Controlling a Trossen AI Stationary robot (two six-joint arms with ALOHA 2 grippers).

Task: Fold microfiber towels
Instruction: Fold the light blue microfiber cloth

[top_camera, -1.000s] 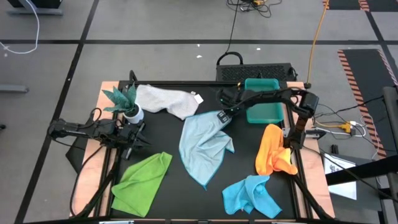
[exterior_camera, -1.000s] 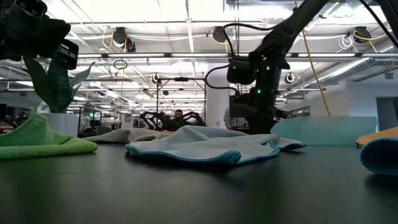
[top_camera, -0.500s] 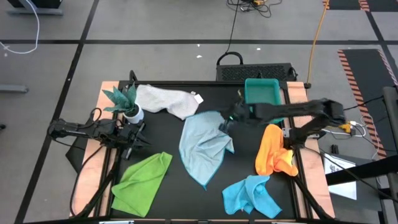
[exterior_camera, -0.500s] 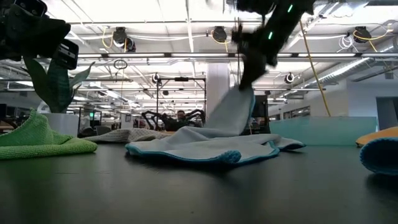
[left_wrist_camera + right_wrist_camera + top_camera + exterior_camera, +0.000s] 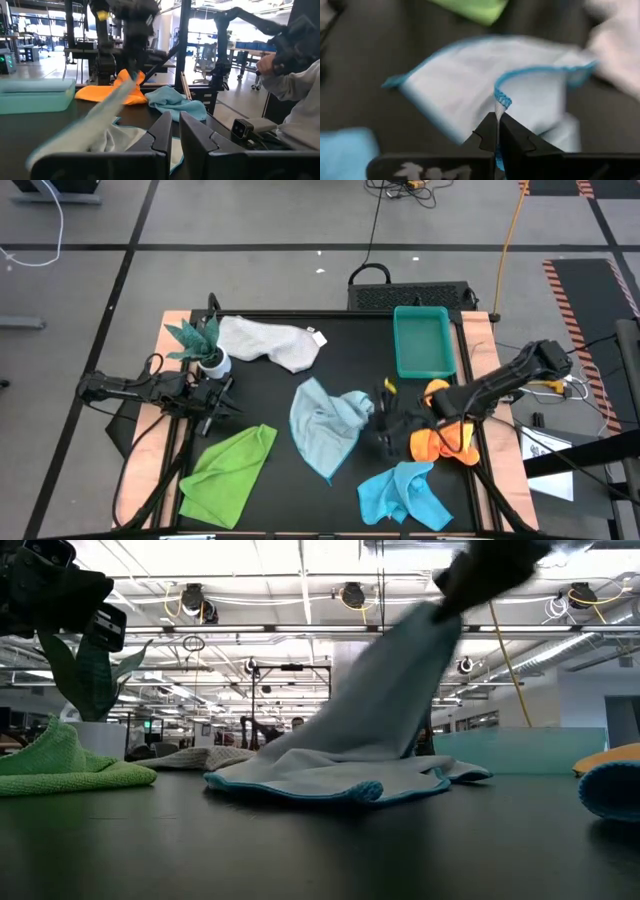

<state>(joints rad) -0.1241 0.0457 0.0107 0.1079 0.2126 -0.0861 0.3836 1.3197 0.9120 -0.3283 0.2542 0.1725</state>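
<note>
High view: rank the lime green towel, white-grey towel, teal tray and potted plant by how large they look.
1. Lime green towel.
2. White-grey towel and teal tray: too alike to rank.
3. Potted plant.

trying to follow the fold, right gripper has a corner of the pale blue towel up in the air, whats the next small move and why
Probably carry the pinched corner on across toward the towel's opposite edge, then lower it. The right gripper is shut on the pale blue towel, lifting one side in a slope while the rest lies bunched on the table, so the fold is only half made. The left gripper waits near the plant.
</note>
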